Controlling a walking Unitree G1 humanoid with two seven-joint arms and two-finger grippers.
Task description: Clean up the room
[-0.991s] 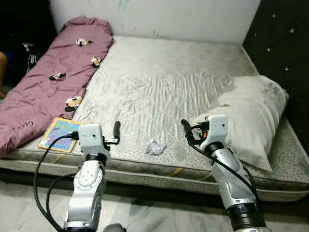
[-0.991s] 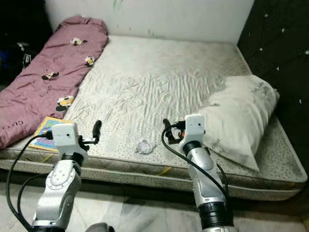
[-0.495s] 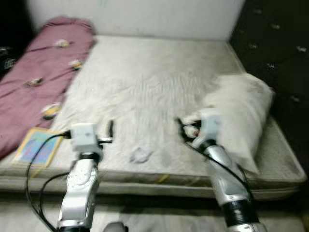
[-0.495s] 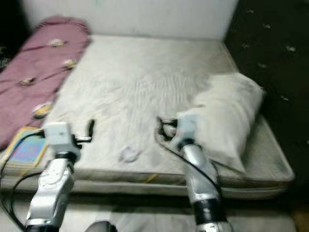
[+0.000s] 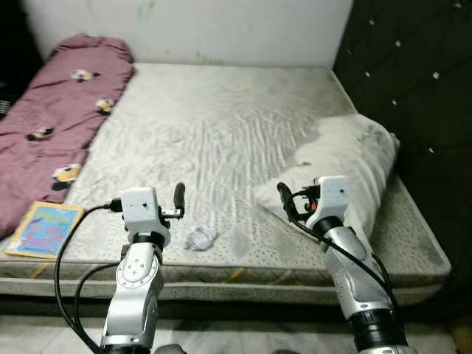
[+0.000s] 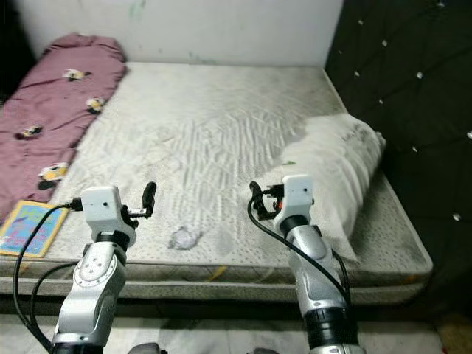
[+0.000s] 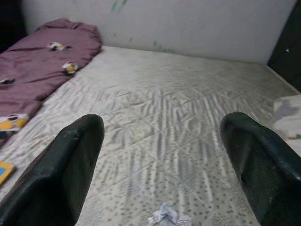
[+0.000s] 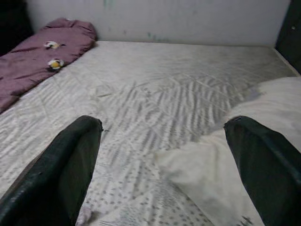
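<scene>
A small crumpled white paper (image 5: pixel 199 238) lies on the bare mattress (image 5: pixel 221 125) near its front edge, between my two arms. My left gripper (image 5: pixel 178 198) hovers just left of it and above, fingers wide apart and empty; the paper (image 7: pixel 167 217) shows low between them in the left wrist view. To the right of the paper my right gripper (image 5: pixel 284 199) is held open and empty, close to the corner of a white pillow (image 5: pixel 346 166). A colourful book (image 5: pixel 43 228) lies flat at the front left corner of the mattress.
A rumpled maroon blanket (image 5: pixel 51 125) with cartoon patches runs along the mattress's left side. A white wall stands behind the bed and a dark tufted panel (image 5: pixel 413 81) on the right. Pale floor runs below the front edge.
The camera has swung to the right, so the bed, blanket and book sit further left in view. Both arms keep the same raised pose with open fingers.
</scene>
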